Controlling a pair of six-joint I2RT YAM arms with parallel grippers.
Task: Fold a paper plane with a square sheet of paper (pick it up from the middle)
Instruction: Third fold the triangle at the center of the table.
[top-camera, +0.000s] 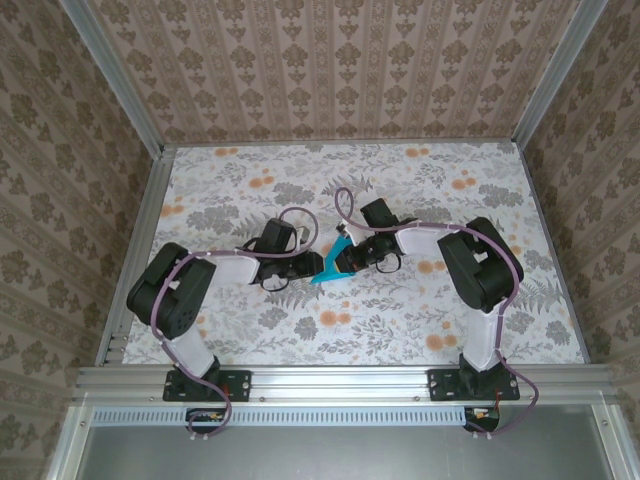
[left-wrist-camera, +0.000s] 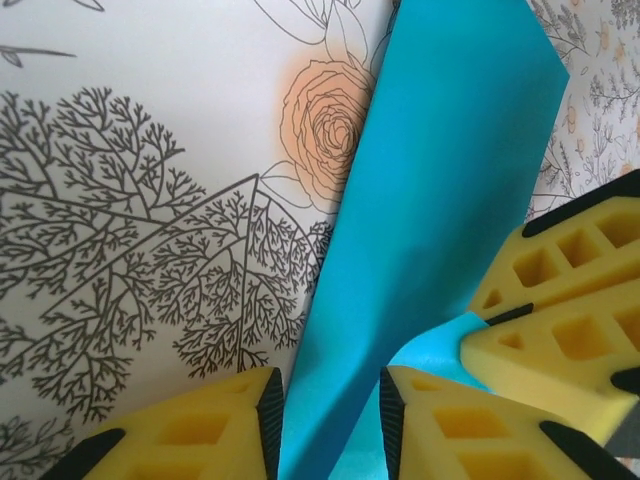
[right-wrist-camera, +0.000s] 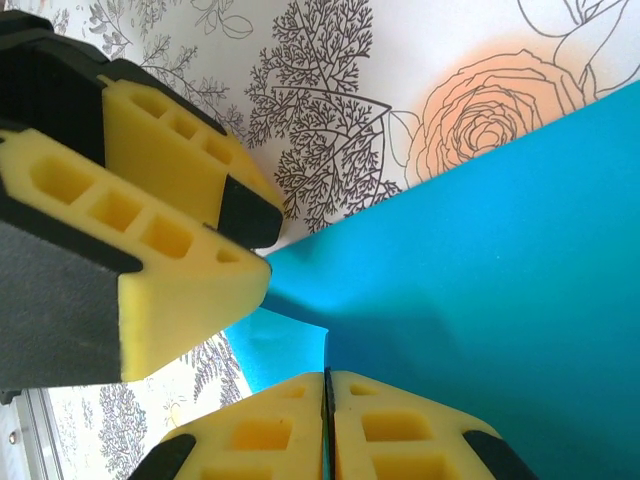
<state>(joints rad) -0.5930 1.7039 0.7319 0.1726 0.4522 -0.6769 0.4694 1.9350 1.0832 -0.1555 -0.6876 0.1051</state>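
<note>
The right gripper (right-wrist-camera: 326, 380) is clenched on the thin teal-blue sheet of paper (right-wrist-camera: 500, 270). The left gripper (left-wrist-camera: 330, 378) stands parted astride its edge. The paper sits between them over the floral-patterned table (left-wrist-camera: 150, 90). It looks light, limp and easily creased, so folded edges seem the safest hold.

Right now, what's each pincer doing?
Left pincer: open, jaws either side of the teal paper.
Right pincer: closed on the teal paper.

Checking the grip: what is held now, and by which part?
The right gripper pinches the teal paper at a creased edge; the left gripper straddles it, open.
</note>
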